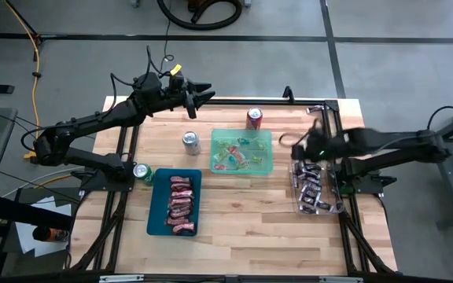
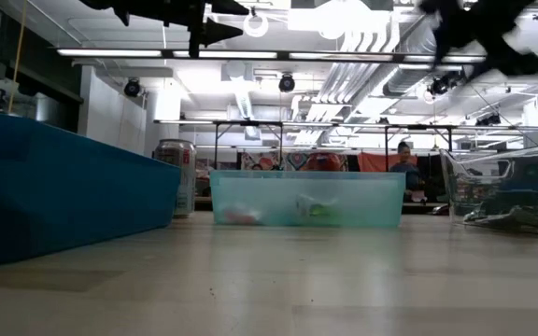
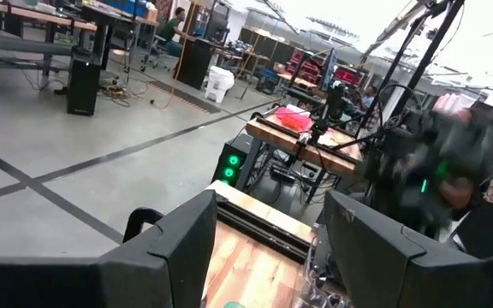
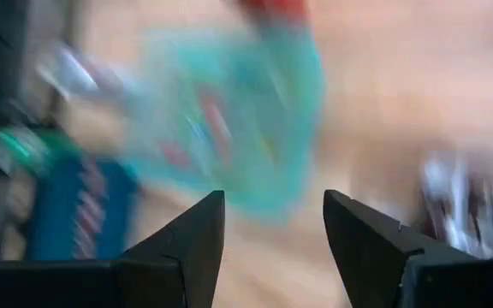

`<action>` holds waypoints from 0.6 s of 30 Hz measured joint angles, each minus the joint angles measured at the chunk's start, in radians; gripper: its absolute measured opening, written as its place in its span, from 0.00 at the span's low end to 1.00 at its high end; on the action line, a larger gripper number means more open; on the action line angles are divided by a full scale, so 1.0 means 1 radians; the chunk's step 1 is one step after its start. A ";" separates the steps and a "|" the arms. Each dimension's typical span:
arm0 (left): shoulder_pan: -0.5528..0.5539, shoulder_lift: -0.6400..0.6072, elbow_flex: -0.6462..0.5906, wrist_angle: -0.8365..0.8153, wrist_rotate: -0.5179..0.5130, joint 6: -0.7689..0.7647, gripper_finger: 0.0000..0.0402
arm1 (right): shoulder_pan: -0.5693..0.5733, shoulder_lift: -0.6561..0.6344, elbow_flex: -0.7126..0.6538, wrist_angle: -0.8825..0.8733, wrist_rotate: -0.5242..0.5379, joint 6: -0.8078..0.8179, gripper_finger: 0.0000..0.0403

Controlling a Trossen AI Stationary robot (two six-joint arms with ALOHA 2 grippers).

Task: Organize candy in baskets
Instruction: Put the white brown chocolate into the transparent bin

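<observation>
Above clear basket point(image 1: 318, 191) of dark candies point(image 1: 311, 189), right gripper point(image 1: 299, 141) released, empty. Left gripper point(image 1: 208, 95) released, beyond green basket point(image 1: 241, 151). Wrapped candy light, slippery; pinch mid-body.

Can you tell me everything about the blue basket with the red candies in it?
The dark teal basket is a shallow plastic tray, rectangular with rounded corners and solid, not see-through. It sits flat on the wooden table, toward the front left. Red and pink wrapped candies lie inside in a rough column. A green can stands just by its corner. No gripper touches it.
</observation>
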State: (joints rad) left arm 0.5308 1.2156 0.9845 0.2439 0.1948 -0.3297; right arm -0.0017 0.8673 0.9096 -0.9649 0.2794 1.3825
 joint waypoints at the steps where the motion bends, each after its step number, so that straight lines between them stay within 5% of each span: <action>1: 0.000 0.000 0.000 0.000 0.000 0.003 0.50 | -0.012 -0.001 0.049 -0.001 0.072 -0.033 0.48; 5: 0.000 0.000 0.000 0.000 0.000 0.009 0.50 | -0.124 0.023 0.208 -0.043 0.272 -0.176 0.48; 13: 0.000 0.000 0.000 0.000 0.000 -0.009 0.50 | -0.471 0.170 0.287 -0.057 0.198 -0.506 0.48; 18: 0.000 0.000 0.000 0.000 0.000 -0.035 0.50 | -0.698 0.345 0.230 -0.029 0.259 -0.545 0.48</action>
State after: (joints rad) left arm 0.5308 1.2156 0.9844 0.2438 0.1949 -0.3649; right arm -0.6994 1.2121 1.1393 -0.9936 0.5386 0.8375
